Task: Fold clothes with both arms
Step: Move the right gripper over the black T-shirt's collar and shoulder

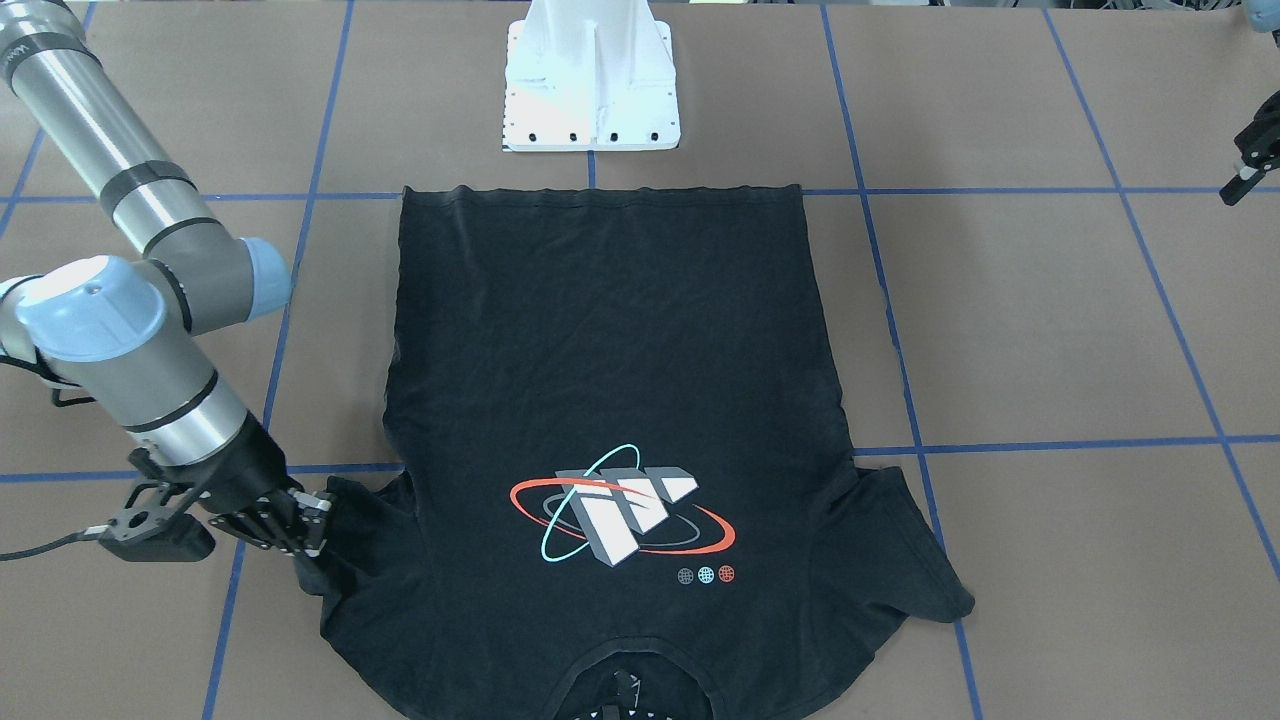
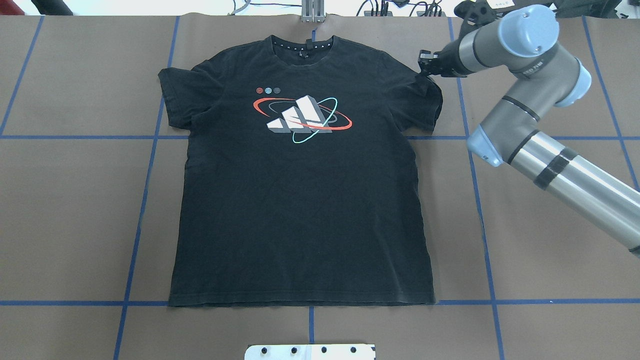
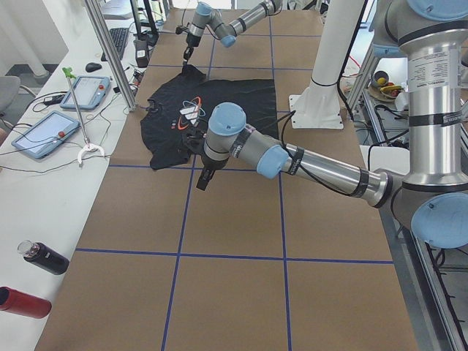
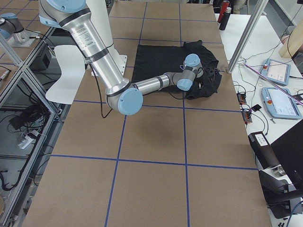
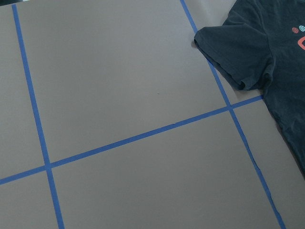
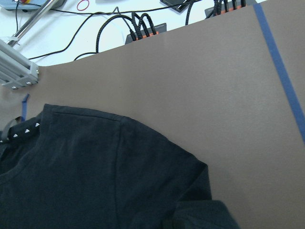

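T-shirt (image 2: 300, 210): black, short-sleeved. Lies spread flat and print-up in the middle of the brown table (image 2: 550, 260), across the blue tape lines (image 2: 145, 200). Points its collar (image 2: 303, 45) toward the far edge and its hem (image 2: 300, 302) toward the near side, just short of the white pedestal base (image 1: 590, 90). Shows a white-grey block graphic (image 2: 300, 116) with orange-red and cyan rings on the chest, plus three small dots to its left. Body mostly smooth, with light creases only. Right sleeve (image 2: 427, 100) slightly bunched and raised at its outer edge; left sleeve (image 2: 177, 95) out to the side, cuff a little curled, flat on the table. Right arm (image 2: 550, 165): reaches in from the right and bends back toward the shirt. Right gripper (image 1: 312, 530): sits at the far outer edge of the right sleeve, touching the cloth; the claw is pinching the fabric. Left arm (image 3: 322, 167): extends over bare table left of the shirt. Left gripper (image 1: 1243, 178): hangs above the table, well apart from the left sleeve, nothing seen in it; claw too small and dark to judge as spread or pressed together.
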`<control>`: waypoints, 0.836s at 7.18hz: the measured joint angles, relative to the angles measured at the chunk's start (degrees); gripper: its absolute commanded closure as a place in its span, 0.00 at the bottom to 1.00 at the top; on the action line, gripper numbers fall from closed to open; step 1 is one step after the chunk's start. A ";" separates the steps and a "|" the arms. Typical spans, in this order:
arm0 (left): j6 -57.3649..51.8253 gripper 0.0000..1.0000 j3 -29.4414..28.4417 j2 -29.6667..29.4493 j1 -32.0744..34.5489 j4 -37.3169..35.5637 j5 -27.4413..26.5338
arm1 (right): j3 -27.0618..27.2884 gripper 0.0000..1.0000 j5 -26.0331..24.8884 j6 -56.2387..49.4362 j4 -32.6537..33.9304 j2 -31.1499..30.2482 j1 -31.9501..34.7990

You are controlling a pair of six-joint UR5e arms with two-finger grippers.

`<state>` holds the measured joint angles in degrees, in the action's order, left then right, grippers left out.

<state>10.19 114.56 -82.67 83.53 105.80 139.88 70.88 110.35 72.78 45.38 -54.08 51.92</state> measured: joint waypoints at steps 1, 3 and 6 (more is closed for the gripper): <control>0.00 0.00 -0.01 -0.03 -0.02 0.01 0.02 | -0.12 1.00 -0.26 2.53 1.44 2.35 -1.36; 0.00 0.00 -0.13 -0.03 -0.03 0.02 0.04 | -1.66 1.00 -2.38 4.61 2.27 5.93 -4.30; 0.00 0.00 -0.14 -0.03 -0.03 0.02 0.04 | -8.79 1.00 -7.68 5.19 2.34 12.83 -8.17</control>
<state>10.20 114.42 -82.70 83.50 105.82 139.92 62.09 102.67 77.97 47.72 -41.24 43.75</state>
